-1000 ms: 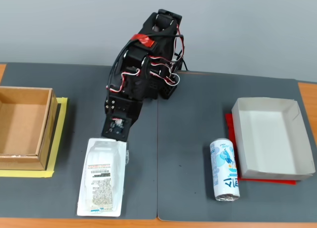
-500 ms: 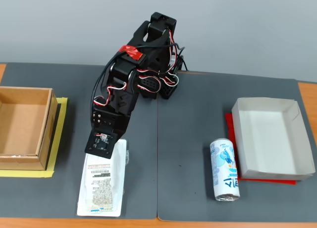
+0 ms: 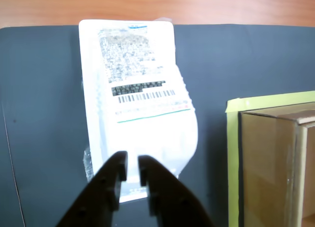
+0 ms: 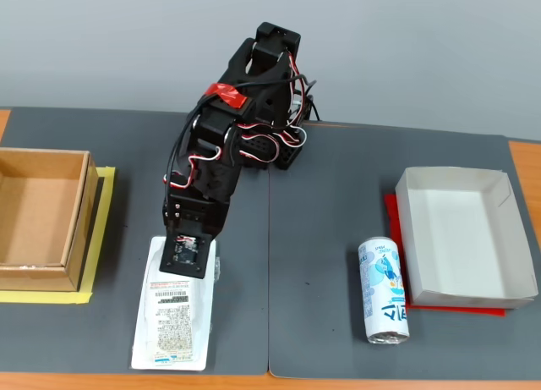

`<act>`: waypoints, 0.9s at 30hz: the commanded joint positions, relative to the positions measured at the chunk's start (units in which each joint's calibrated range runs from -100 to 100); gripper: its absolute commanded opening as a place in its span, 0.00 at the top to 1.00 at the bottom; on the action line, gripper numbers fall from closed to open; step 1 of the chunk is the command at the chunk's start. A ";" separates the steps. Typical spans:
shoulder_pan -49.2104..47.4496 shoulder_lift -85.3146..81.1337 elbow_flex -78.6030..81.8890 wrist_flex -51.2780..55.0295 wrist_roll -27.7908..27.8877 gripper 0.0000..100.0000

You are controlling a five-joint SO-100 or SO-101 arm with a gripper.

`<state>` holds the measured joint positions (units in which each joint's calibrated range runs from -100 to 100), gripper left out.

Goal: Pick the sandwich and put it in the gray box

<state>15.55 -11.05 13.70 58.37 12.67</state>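
Observation:
The sandwich [image 3: 138,89] is a flat clear-wrapped pack with a white label and barcode. It lies on the dark mat, at the front left in the fixed view [image 4: 173,318]. My gripper [image 3: 133,163] hangs above the pack's end nearest the arm [image 4: 186,270]. The jaws stand close together with only a narrow gap. The pack still rests on the mat. The gray box [image 4: 461,238], a shallow pale tray, sits empty at the far right of the fixed view, out of the wrist view.
A brown cardboard box [image 4: 38,212] on yellow tape stands left of the sandwich, at the right in the wrist view [image 3: 270,163]. A blue-and-white drink can [image 4: 385,293] lies next to the gray box. A red sheet [image 4: 393,221] lies under that box.

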 commanded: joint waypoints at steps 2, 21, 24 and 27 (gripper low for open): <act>-0.89 -0.27 -2.52 0.14 0.32 0.96; -0.96 0.24 -2.43 5.09 5.01 0.54; -0.96 2.02 -2.89 5.00 5.07 0.54; -0.96 3.63 -3.16 4.91 5.01 0.54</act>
<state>14.44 -7.48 13.61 63.92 17.51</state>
